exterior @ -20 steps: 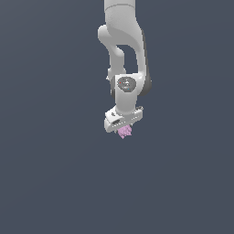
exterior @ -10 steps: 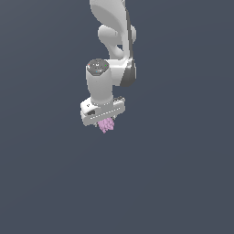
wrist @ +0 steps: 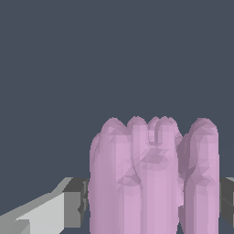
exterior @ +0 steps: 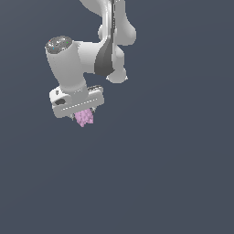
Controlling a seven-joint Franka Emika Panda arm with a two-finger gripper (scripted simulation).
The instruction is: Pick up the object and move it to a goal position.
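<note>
The object point(exterior: 84, 118), lumpy and pink, hangs clamped in the gripper point(exterior: 82, 115), jaws closed on its sides, high over bare grey ground: gripped from above so it can travel, I'd say.

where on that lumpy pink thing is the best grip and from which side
Across its narrow width, coming from above, as the gripper holds it. The object hangs below the white hand, narrower than it. In the wrist view the dark pads sit on its two flanks, with the knobbly lobes running lengthwise between them.
</note>
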